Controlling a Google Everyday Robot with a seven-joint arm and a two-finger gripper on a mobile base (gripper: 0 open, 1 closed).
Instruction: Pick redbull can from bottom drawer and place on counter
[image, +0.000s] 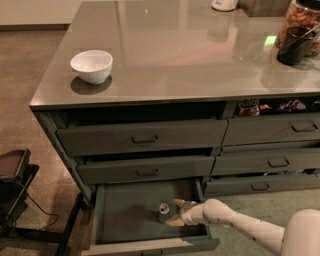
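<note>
Nearest me, the white arm (240, 226) comes in from the lower right and reaches into the bottom drawer (125, 212), which is pulled out. The hand (173, 213) is low over the drawer floor at the right-hand side. Its two tan fingers (179, 203) are spread wide, not clamped on anything. The can (163, 210) stands upright on the drawer floor with its shiny top showing, right at the fingertips on the hand's left. It looks to sit just inside the gap between them; I can't tell if either finger touches it.

Step, my call: final approach to the grasp. Pick not made, can not lifted.

Next move, as I judge it: nudge a bit further left so the can sits deep between the fingers, close on its body, then lift straight up. The middle drawer (147, 170) overhangs the back of the open drawer, so pull out toward me before rising.

Above that is the top drawer (145, 138), then the bench (175, 55), glossy grey. There is bare space mid-bench for the drop. A white bowl (92, 65) sits front left and a jar (299, 27) is far right.
</note>
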